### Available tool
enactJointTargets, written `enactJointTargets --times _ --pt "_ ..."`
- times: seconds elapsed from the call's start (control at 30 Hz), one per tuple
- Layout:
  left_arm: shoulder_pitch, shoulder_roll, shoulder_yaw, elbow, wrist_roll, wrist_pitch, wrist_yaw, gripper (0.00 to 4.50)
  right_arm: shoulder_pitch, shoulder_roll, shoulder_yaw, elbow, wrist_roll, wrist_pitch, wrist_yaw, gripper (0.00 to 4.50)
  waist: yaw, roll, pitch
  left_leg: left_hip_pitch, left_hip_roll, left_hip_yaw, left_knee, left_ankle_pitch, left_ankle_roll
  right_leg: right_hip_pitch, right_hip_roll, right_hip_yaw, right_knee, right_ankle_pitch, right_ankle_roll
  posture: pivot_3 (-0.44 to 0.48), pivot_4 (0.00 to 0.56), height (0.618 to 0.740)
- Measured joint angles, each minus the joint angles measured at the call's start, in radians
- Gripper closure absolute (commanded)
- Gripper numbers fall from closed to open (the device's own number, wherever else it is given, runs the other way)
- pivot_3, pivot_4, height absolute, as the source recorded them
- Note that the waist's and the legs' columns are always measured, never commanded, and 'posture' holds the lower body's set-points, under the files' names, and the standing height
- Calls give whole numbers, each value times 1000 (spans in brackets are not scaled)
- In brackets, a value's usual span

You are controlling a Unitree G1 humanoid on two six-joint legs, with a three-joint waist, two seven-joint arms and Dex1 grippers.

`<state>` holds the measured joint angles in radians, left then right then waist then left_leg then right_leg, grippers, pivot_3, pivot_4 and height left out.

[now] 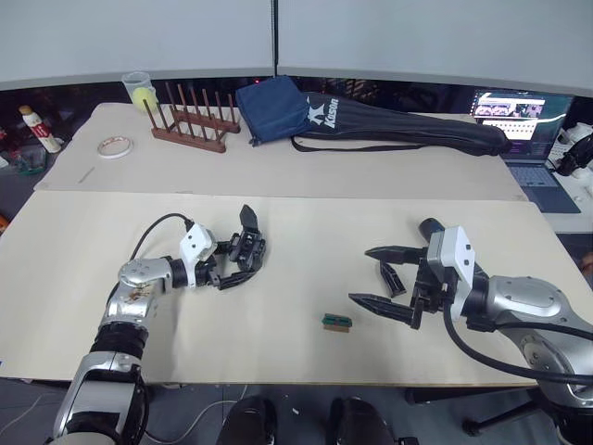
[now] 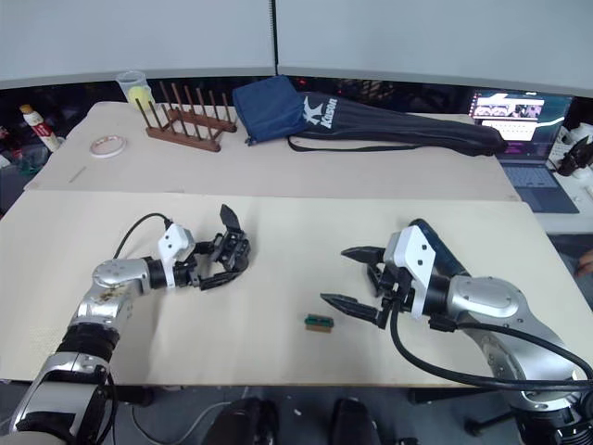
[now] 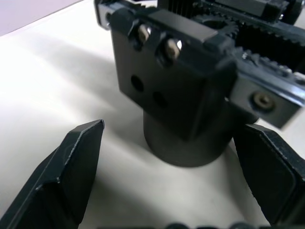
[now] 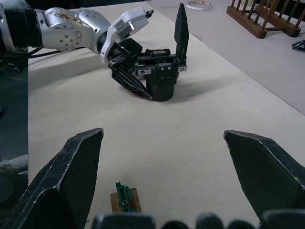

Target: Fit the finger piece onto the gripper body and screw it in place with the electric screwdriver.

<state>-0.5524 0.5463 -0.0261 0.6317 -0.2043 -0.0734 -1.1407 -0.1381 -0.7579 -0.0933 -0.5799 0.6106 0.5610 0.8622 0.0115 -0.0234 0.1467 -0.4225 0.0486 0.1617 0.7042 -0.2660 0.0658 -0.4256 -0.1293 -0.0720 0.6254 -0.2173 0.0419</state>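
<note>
Gripper body (image 4: 159, 76) between spread left jaws, base partly hidden, right jaws spread, finger piece (image 1: 390, 276) half hidden.

Black gripper body (image 1: 246, 248), green block (image 1: 336, 322)

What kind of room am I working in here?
Likely a lab or office workspace: beige tables against grey partition panels, an open laptop, and a roll of tape.

The beige table (image 1: 296, 343) carries the gripper body (image 1: 246, 248), finger piece (image 1: 390, 276) and small green block (image 1: 336, 322).
</note>
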Motion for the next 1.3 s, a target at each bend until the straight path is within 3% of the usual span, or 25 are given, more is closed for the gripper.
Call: enactJointTargets --times 0.07,0.1,0.3,0.47,0.57,0.83,1.17,1.3 --pt "-6 -6 4 7 -1 0 -11 2143 2 0 0 0 0 -4 0 0 0 0 0 0 0 0 0 0 0 0 0 0 0 0 0 0 150 740" --pt "-6 -8 6 1 -5 14 -14 2222 6 0 -1 0 -1 -5 0 0 -1 0 0 0 0 0 0 0 0 0 0 0 0 0 0 0 150 740" --pt "79 -41 0 -195 -36 154 -16 2220 26 0 -4 -8 -1 -6 -2 0 0 0 0 -2 0 0 1 2 -3 0 0 0 0 0 1 0 150 740" --pt "146 -113 -38 -527 -53 367 133 2220 58 0 -19 -29 0 -6 -18 0 4 -1 0 -3 0 -1 5 1 -1 1 0 0 0 1 3 0 150 740" --pt "147 -175 -88 -628 -22 414 238 2220 81 -1 -31 -43 1 -5 -23 0 2 -1 0 -2 0 -1 7 0 0 2 0 1 0 1 4 0 150 740" --pt "97 -275 -174 -522 103 444 429 2220 116 -20 -53 -61 -4 -5 -39 0 0 -1 0 -2 0 -1 7 -2 3 1 1 2 1 1 4 0 150 740" --pt "83 -318 -211 -446 121 372 422 2220 124 -33 -53 -64 -37 -5 -75 0 2 -1 1 -2 -1 -1 7 -3 5 1 0 2 0 2 4 0 150 740" --pt "80 -313 -213 -449 122 373 414 417 124 -34 -53 -70 -38 -4 -81 0 2 -1 0 -2 -1 -1 7 -3 5 2 0 2 0 2 4 0 150 740"
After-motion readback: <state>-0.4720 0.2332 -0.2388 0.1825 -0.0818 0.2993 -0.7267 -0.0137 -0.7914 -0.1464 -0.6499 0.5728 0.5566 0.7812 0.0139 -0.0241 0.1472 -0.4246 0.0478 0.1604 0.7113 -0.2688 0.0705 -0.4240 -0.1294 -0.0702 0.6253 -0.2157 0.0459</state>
